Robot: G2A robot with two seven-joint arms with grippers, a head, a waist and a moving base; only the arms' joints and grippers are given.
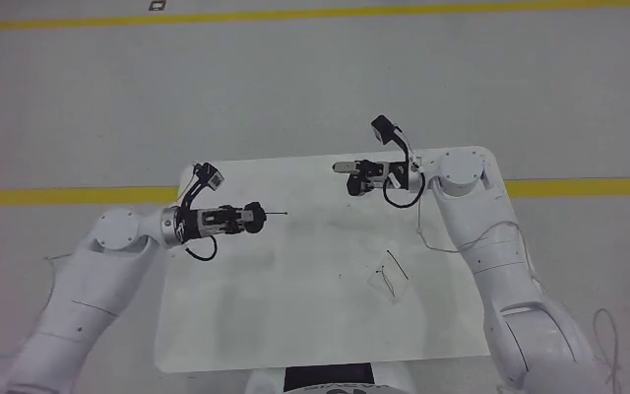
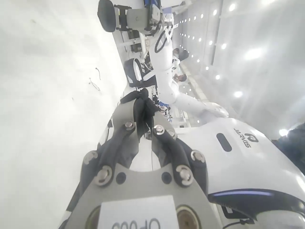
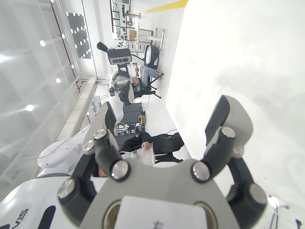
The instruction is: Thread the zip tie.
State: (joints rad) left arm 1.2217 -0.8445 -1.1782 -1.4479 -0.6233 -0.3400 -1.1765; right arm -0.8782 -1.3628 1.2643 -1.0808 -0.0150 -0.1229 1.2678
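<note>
The left gripper (image 1: 261, 216) (image 2: 140, 96) hangs over the left part of the white table (image 1: 285, 315), toward its far side. Its fingers are pressed together on a thin black zip tie (image 1: 278, 213), whose free end sticks out to the right, level above the tabletop. Further right, over the table's far edge, the right gripper (image 1: 346, 177) (image 3: 165, 103) has its fingers spread wide with nothing between them, well apart from the held tie. Right of centre, two loose zip ties (image 1: 393, 270) (image 2: 95, 82) lie on the table, one black and straight, the other pale and curled, just beside each other.
</note>
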